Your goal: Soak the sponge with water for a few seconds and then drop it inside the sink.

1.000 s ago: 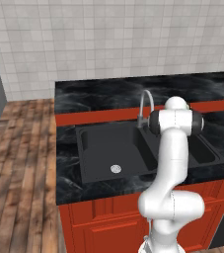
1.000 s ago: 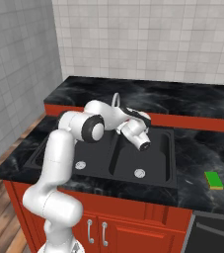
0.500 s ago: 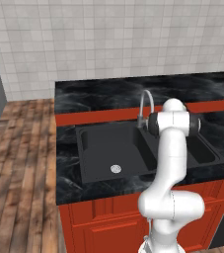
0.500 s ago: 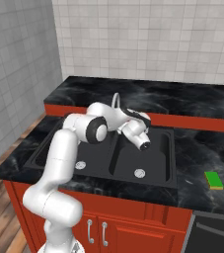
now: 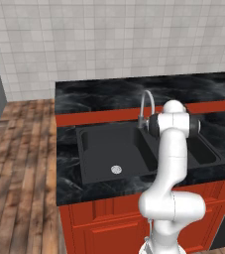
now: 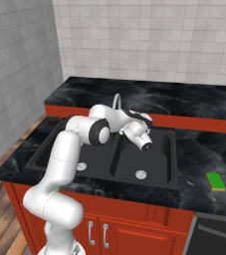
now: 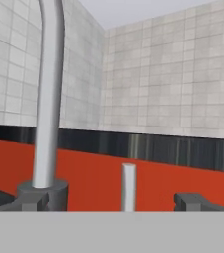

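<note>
The sponge (image 6: 215, 181), its green layer up, lies on the black countertop to the right of the sink (image 6: 157, 155), far from my hand. The black double-basin sink (image 5: 104, 146) sits below the curved grey faucet (image 5: 147, 100). My gripper (image 6: 133, 115) hovers over the sink's back edge by the faucet (image 6: 117, 101), pointing at the back wall. In the hand view my gripper (image 7: 112, 200) is open and holds nothing. The faucet pipe (image 7: 49, 99) rises at its left, and a short grey lever (image 7: 129, 187) stands between the fingertips, farther off. The water is out of view.
Glossy black marbled countertop (image 6: 204, 154) surrounds the sink, with a red ledge (image 6: 194, 122) and a raised counter behind it. A tiled wall (image 5: 114, 44) closes the back. Red cabinets (image 5: 109, 223) stand below, and wood floor (image 5: 20, 163) lies to the left.
The hand has shifted only slightly near the faucet. The gripper stays open, and the sponge has not moved.
</note>
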